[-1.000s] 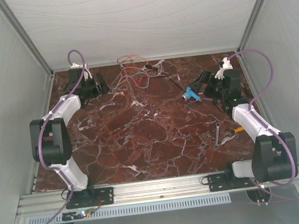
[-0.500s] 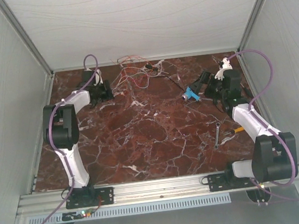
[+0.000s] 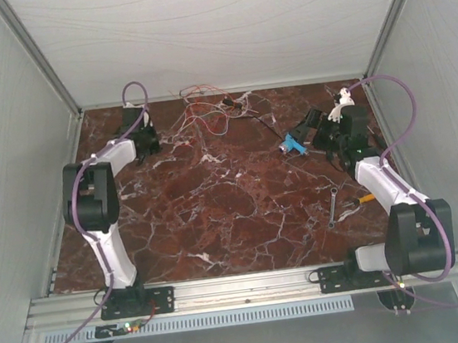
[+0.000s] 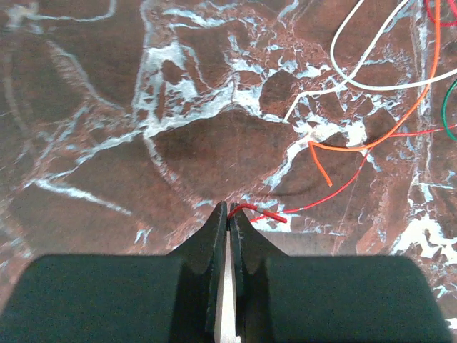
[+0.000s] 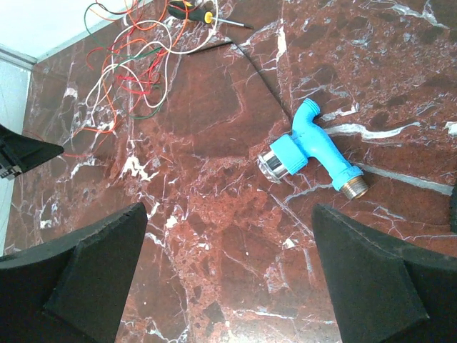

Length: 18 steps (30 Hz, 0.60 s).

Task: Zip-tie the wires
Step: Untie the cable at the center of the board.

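Pinching the end of one red strand [image 4: 265, 214] between closed tips, the left claw [image 4: 228, 209] sits low over the marble [image 3: 218, 215] at the left edge of the tangle. My guess is that it means to draw the wires [image 5: 136, 71] into a bundle a tie can go round. They sprawl at the far edge of the table, near its middle: red, white, orange and green, too tangled to count. One zip tie [image 5: 263, 78] lies loose just right of them, its far end by the tangle. The right claw [image 5: 228, 214] hangs wide open and empty above one blue fitting [image 5: 314, 153], near the tie, likely placed to take it. One screwdriver [image 5: 191, 13] lies by the tangle, and one wrench [image 3: 333, 205] well apart.
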Available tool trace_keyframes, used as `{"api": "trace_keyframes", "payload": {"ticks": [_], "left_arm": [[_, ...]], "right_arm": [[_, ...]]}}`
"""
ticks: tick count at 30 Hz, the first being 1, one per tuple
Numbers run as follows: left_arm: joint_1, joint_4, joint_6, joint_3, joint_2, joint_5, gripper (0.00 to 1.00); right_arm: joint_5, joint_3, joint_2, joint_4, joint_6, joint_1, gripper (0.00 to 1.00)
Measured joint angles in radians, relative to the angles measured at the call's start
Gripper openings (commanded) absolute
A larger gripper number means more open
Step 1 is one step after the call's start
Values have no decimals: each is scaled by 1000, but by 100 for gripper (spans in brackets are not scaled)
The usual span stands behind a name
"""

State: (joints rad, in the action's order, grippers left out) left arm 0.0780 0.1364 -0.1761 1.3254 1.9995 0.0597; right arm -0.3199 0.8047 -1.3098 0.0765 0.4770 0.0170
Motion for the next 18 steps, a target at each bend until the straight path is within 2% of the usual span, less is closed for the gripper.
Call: {"api": "trace_keyframes", "payload": {"ticks": [5,11,18], "left_arm": [[3,4,-18,-42,-135,-86,0],[6,19,-40,-42,-408,-181,0],[6,84,-47,68,-593,-251,0]], "right_arm": [[-11,0,-1,-5,0,0,98],[-21,0,-1,-5,0,0,98],[-28,0,-1,-4,0,0,98]]}}
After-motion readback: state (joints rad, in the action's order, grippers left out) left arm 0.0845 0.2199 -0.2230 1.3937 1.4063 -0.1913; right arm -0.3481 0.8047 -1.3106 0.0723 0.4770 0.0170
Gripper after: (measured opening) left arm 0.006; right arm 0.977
